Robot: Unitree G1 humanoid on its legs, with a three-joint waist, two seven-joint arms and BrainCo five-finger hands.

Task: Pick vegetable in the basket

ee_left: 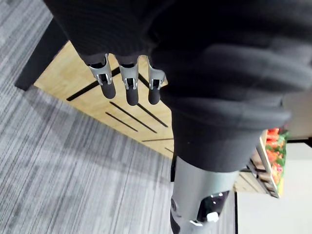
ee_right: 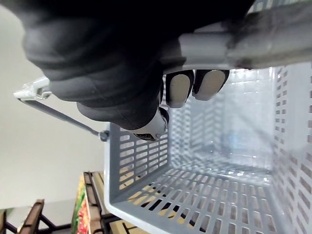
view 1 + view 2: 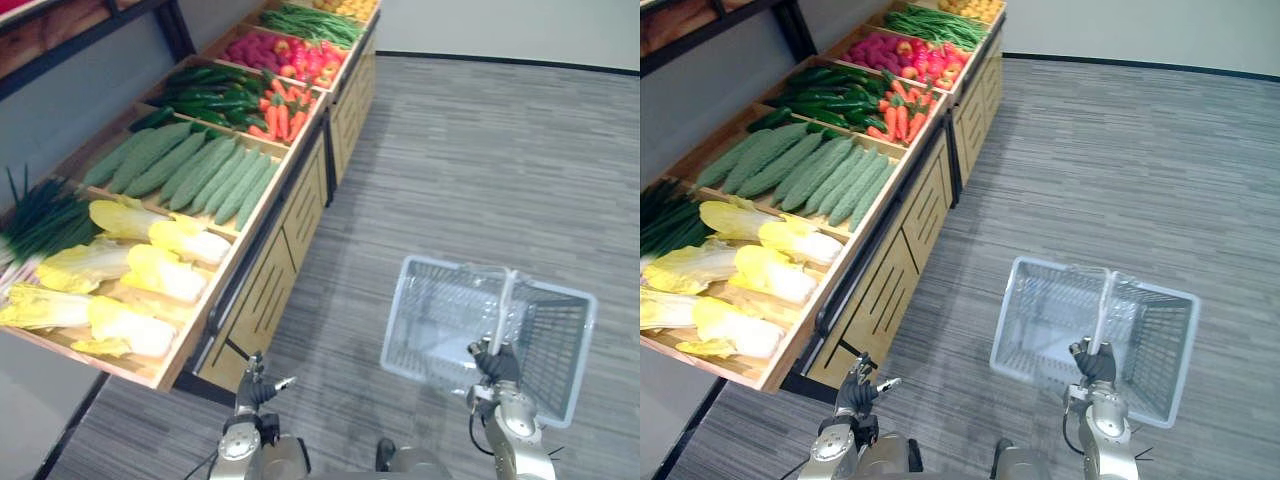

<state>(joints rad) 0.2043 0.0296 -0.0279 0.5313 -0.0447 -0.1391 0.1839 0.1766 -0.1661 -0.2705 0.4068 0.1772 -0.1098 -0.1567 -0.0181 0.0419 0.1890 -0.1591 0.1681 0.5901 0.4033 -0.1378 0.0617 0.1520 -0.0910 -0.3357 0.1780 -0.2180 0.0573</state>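
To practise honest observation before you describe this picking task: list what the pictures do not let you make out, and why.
- Yellow produce in the farthest bin: cut off by the left eye view's top edge, so its kind is unclear.
- Red and pink produce: too small to name.
- Long green leaves beside the cabbages: cut by the left edge.
- Right hand on the basket handle: in the right wrist view its dark cover hides all but the curled fingertips.
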